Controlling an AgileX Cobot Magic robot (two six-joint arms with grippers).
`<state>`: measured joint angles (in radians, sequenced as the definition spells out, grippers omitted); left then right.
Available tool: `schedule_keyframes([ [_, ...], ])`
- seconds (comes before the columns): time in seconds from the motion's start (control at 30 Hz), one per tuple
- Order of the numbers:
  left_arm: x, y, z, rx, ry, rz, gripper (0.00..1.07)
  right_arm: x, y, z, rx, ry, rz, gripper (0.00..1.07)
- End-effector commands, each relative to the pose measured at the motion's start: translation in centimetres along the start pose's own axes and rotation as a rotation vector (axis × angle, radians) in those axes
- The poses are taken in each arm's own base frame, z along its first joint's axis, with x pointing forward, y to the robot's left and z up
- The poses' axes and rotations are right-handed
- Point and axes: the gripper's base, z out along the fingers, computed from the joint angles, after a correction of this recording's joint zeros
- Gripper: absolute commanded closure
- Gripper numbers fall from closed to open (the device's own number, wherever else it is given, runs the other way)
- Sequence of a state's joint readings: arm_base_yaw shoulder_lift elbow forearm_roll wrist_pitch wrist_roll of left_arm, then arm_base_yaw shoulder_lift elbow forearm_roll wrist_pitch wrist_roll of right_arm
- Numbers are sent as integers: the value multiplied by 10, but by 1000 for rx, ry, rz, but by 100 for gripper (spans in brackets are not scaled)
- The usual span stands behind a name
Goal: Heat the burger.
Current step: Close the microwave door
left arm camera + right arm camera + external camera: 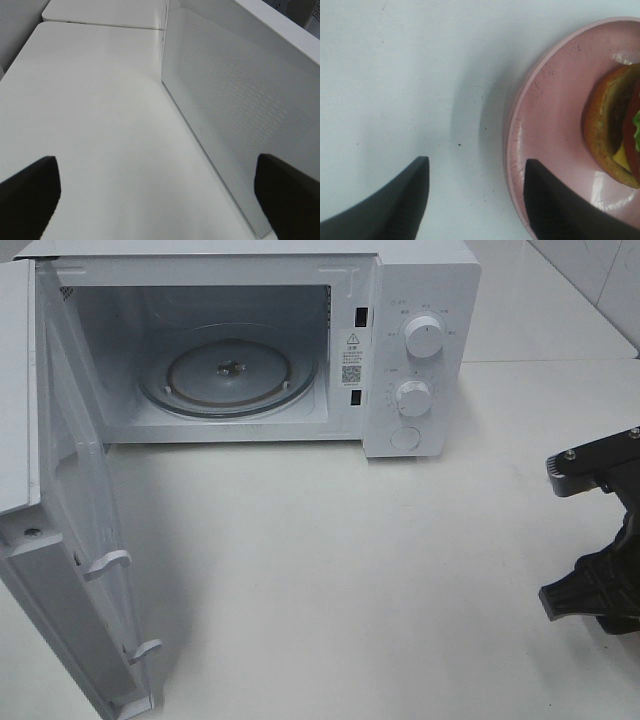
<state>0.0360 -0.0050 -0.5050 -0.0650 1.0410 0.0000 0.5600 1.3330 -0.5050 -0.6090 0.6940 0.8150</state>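
Right gripper (475, 200): jaws apart, grasping nothing; one finger over the rim of the pink dish (545, 135), the other over bare table (395, 75). Burger (615, 130) sits on that dish, just beyond the fingertip. Left gripper (160, 195): spread wide, released, beside the microwave door (235, 100). Microwave (420, 300) stands at the table's back edge, door swung open, glass turntable (228, 372) bare.

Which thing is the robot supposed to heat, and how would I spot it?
Beside the right gripper, a pink dish lies on the white table. The burger sits on it: a golden-brown bun with lettuce and red filling, the only food in view.
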Motion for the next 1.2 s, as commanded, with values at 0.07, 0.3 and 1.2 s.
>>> schedule_keyframes([
  [0.07, 1, 0, -3, 1, -25, -2, 9, 3, -3, -13, -55, -20, -65, 43],
  [0.3, 1, 0, -3, 1, -25, -2, 9, 11, -8, -35, -159, -74, -72, 30],
  [1.2, 1, 0, -3, 1, -25, -2, 9, 72, -63, -110, -243, -230, -10, 31],
])
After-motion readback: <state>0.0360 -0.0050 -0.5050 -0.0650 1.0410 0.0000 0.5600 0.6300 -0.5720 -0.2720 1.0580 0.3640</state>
